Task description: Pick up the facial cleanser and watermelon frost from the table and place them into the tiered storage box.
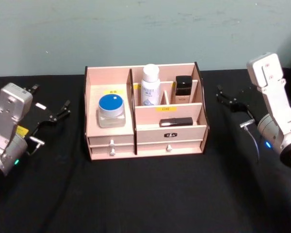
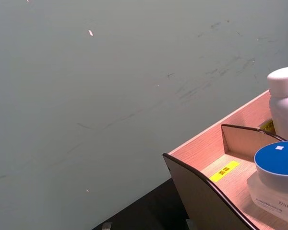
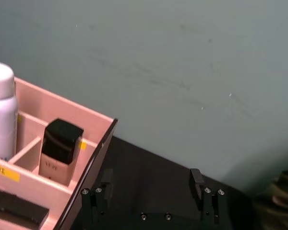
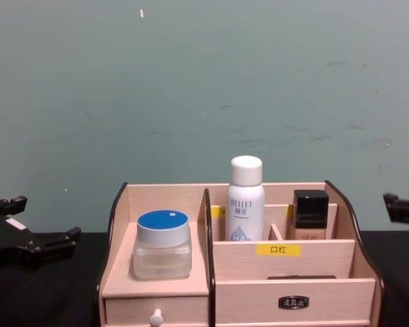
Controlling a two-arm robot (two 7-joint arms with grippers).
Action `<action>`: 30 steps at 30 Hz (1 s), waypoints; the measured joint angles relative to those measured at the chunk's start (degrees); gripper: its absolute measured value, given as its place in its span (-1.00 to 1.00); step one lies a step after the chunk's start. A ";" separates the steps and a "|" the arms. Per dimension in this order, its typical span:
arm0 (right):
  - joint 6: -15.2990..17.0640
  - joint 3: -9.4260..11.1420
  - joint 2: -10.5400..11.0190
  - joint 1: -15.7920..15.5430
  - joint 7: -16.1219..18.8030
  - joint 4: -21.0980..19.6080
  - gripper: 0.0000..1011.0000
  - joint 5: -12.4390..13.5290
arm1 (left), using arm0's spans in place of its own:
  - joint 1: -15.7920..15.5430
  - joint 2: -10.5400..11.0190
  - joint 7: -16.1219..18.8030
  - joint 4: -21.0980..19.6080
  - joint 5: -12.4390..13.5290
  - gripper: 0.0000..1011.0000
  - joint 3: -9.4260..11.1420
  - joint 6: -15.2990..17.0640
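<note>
Storage looks finished: the tiered storage box (image 1: 145, 119) sits mid-surface, holding a blue-lidded jar (image 1: 111, 110) in its left bay and a white bottle (image 1: 150, 85) upright in a rear slot. Which of these is the facial cleanser or watermelon frost, I cannot tell. Both lie inward from either arm. The left pincer (image 1: 56, 114) and right pincer (image 1: 228, 99) hover released beside the box, grasping nothing.

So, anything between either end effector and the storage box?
Nothing visible. The left end effector sits off the tiered storage box's left side, the right end effector off its right, with bare black table between each and the box.
</note>
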 joint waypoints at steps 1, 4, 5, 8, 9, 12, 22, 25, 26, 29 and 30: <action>0.03 0.03 -0.12 0.00 0.05 0.30 0.98 -0.11 | 0.00 0.00 0.00 0.00 0.00 0.98 0.00 0.00; 0.30 0.06 -0.52 0.12 0.22 1.52 0.98 -0.66 | 0.00 0.00 0.00 0.00 0.00 0.98 0.00 0.00; 0.49 0.09 -0.68 0.18 0.31 1.95 0.98 -0.92 | 0.00 0.00 0.00 0.00 0.00 0.98 0.00 0.00; 0.73 0.14 -0.87 0.23 0.46 2.38 0.98 -1.14 | 0.00 0.00 0.00 0.00 0.00 0.98 0.00 0.00; 0.72 0.14 -0.85 0.25 0.46 2.36 0.98 -1.14 | 0.00 0.00 0.00 0.00 0.00 0.98 0.00 0.00; 0.70 0.14 -0.80 0.25 0.46 2.26 0.98 -1.12 | 0.00 0.00 0.00 0.00 0.00 0.98 0.00 0.00; 0.60 0.11 -0.70 0.26 0.45 2.01 0.98 -1.06 | 0.00 0.00 0.00 0.00 0.00 0.98 0.00 0.00; 0.58 0.10 -0.69 0.26 0.44 1.95 0.98 -1.00 | 0.00 0.00 0.00 0.00 0.00 0.98 0.00 0.00; 0.58 0.10 -0.68 0.26 0.44 1.95 0.98 -0.99 | 0.00 0.00 0.00 0.00 0.00 0.98 0.00 0.00; 0.56 0.08 -0.67 0.26 0.42 1.91 0.98 -0.95 | 0.00 0.00 0.00 0.00 0.00 0.98 0.00 0.00; 0.55 0.08 -0.66 0.26 0.42 1.90 0.98 -0.94 | 0.00 0.00 0.00 0.00 0.00 0.98 0.00 0.00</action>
